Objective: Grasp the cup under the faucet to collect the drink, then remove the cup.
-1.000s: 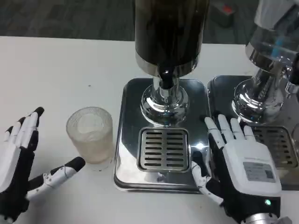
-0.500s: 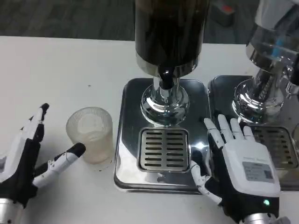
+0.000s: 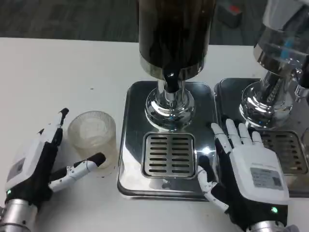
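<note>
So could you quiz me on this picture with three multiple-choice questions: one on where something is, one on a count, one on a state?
1. Where is the cup?
A. on the drip grate
B. on the table left of the tray
C. in the right hand

2. How many drink dispensers stand on the table?
A. one
B. two
C. four

3. What is the left hand doing?
A. open around the cup
B. lifting it
C. pressing the tap

Answers: 1 B, it stands beside the tray. 2 B, a dark dispenser and a clear dispenser. 3 A, fingers spread either side.

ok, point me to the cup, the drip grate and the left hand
cup (image 3: 92, 137), head view, on its frosted side wall near the rim
drip grate (image 3: 169, 154), head view, on the middle of the slotted plate
left hand (image 3: 41, 162), head view, on the back of the hand
</note>
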